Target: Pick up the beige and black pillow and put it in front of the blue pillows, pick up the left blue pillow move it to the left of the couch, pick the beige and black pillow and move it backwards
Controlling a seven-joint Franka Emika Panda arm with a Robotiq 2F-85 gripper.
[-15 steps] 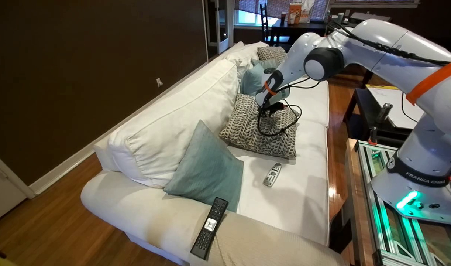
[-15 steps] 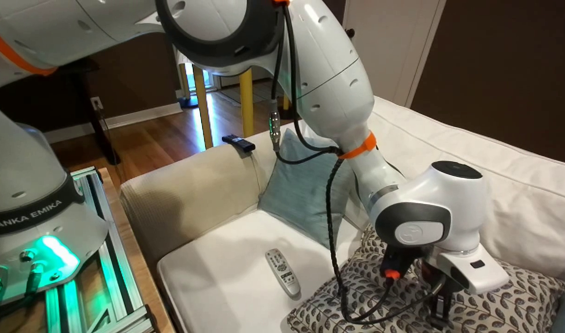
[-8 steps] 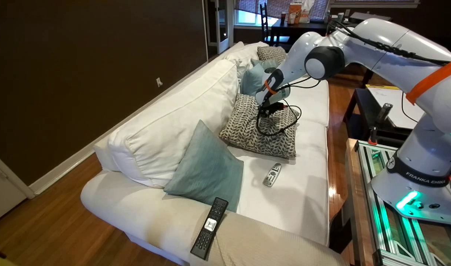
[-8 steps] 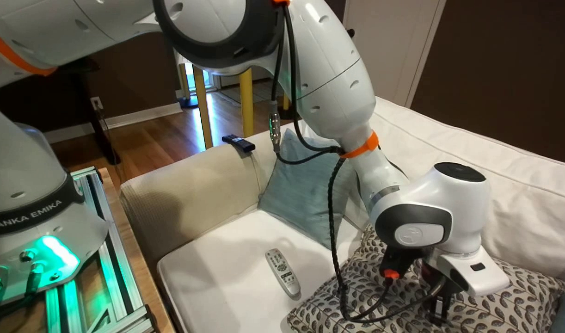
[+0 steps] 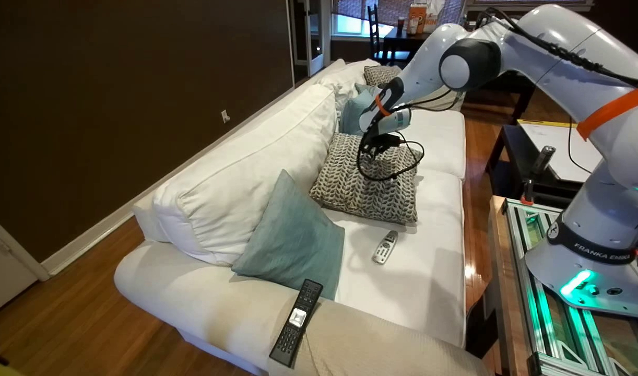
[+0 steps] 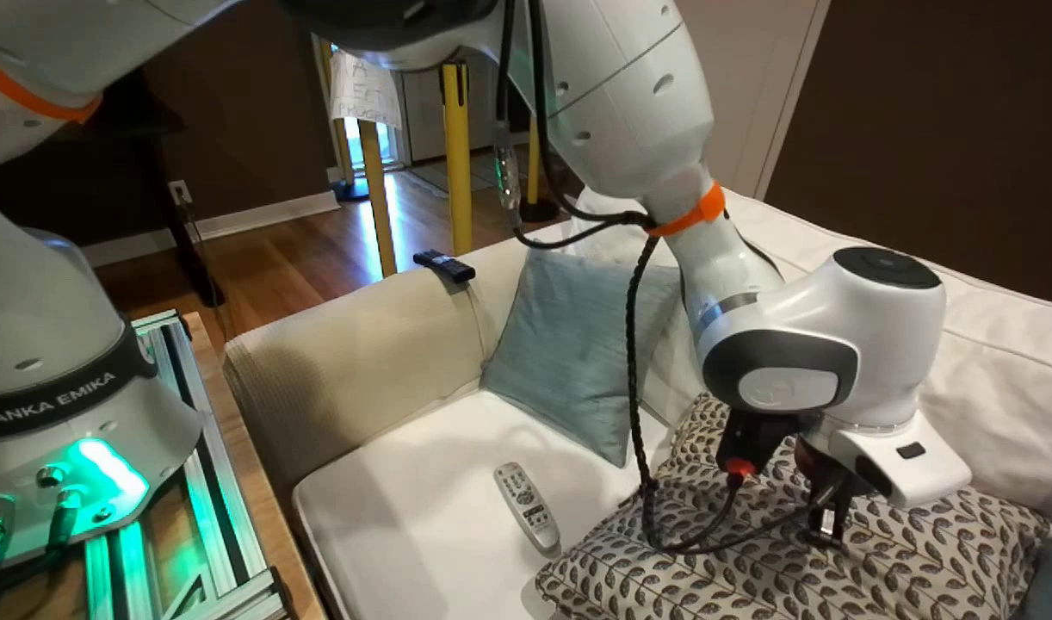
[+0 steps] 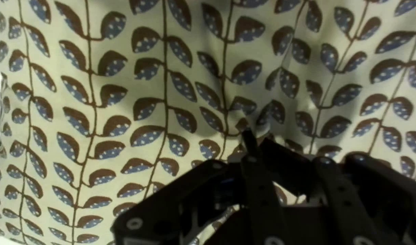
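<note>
1. While its two fingers sit together, the gripper (image 7: 262,144) is clamped on a pinch of the beige and black pillow (image 5: 355,201), and creases run through the cloth around the fingertips in the wrist view.
2. Under the gripper, that pillow lies across the seat of the couch (image 5: 402,297), its rear edge beside the white back cushion (image 5: 246,167).
3. Toward the near end of the couch in an exterior view, a blue pillow (image 5: 298,235) leans by the back cushion, next to the rounded arm (image 5: 193,282) and apart from the beige and black pillow.
4. Just beside the beige and black pillow, on its other side, another blue pillow (image 5: 354,115) shows in part, with the robot arm (image 5: 422,77) in front of it.
5. On the seat, between the first blue pillow and the beige and black pillow, a silver remote (image 5: 386,247) lies buttons up, touching neither.
6. Across the rounded arm lies a black remote (image 5: 296,321), its buttons also facing up, seen in both exterior views near that blue pillow.
</note>
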